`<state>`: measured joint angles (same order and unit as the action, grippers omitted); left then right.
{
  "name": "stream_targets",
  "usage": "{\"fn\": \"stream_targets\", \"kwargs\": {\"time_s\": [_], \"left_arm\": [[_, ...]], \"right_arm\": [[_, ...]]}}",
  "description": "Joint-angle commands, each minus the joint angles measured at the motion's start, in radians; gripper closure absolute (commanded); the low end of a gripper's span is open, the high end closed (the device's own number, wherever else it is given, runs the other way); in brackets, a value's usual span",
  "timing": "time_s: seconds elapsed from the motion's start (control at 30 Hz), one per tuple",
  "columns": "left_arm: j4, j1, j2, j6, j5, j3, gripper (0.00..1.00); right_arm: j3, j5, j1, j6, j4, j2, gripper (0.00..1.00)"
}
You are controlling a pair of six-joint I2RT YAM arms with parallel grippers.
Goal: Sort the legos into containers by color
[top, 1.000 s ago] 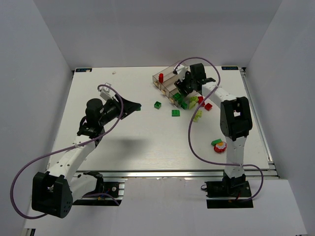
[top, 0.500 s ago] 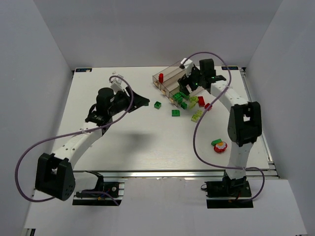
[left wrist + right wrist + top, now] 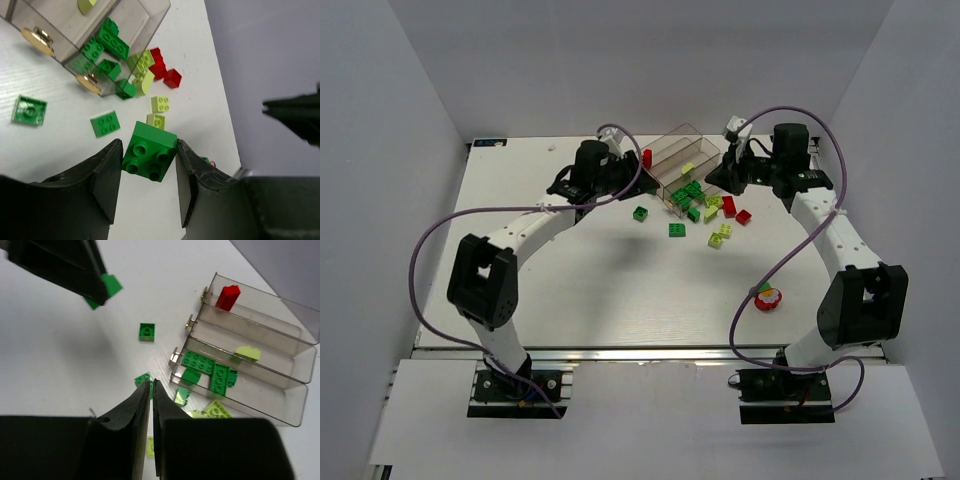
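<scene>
My left gripper [image 3: 148, 146] is shut on a dark green four-stud lego [image 3: 150, 152], held in the air left of the containers [image 3: 672, 142]; in the top view the left gripper [image 3: 632, 180] sits by their near end. The clear tray [image 3: 295, 390] holds a red brick [image 3: 227, 296] in the far compartment, a lime brick [image 3: 247, 352] in the middle one and several dark green bricks [image 3: 210, 371] in the near one. My right gripper [image 3: 151, 385] is shut and empty, hanging above the loose legos; in the top view it [image 3: 718, 180] is just right of the tray.
Loose bricks lie in front of the tray: a green one [image 3: 640, 213], another green one [image 3: 677, 230], lime ones [image 3: 720, 235] and red ones [image 3: 735, 212]. A red and green piece [image 3: 765, 297] lies near the right arm. White walls enclose the table.
The left arm has swung right to the tray with the green brick. The right gripper has pulled back to the right off the tray and closed; a lime brick now shows in the middle compartment.
</scene>
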<state>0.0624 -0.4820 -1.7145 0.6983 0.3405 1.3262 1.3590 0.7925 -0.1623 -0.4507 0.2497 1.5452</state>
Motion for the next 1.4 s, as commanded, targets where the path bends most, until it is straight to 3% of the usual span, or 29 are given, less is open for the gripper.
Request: {"fn": "stream_targets", "kwargs": {"time_s": [0.0, 0.57, 1.1, 1.37], "left_arm": [[0.047, -0.013, -0.071, -0.048, -0.055, 0.121, 0.95], [0.131, -0.033, -0.414, -0.068, -0.146, 0.516, 0.95], [0.111, -0.049, -0.632, -0.037, -0.141, 0.751, 0.9], [0.111, -0.078, -0.68, -0.036, -0.135, 0.763, 0.86]], "right_arm": [[0.006, 0.063, 0.007, 0.018, 0.045, -0.033, 0.87], [-0.043, 0.034, 0.089, 0.191, -0.046, -0.065, 0.84], [-0.087, 0.077, 0.13, 0.19, -0.03, -0.077, 0.83], [-0.101, 0.086, 0.138, 0.193, -0.029, -0.069, 0.83]]}}
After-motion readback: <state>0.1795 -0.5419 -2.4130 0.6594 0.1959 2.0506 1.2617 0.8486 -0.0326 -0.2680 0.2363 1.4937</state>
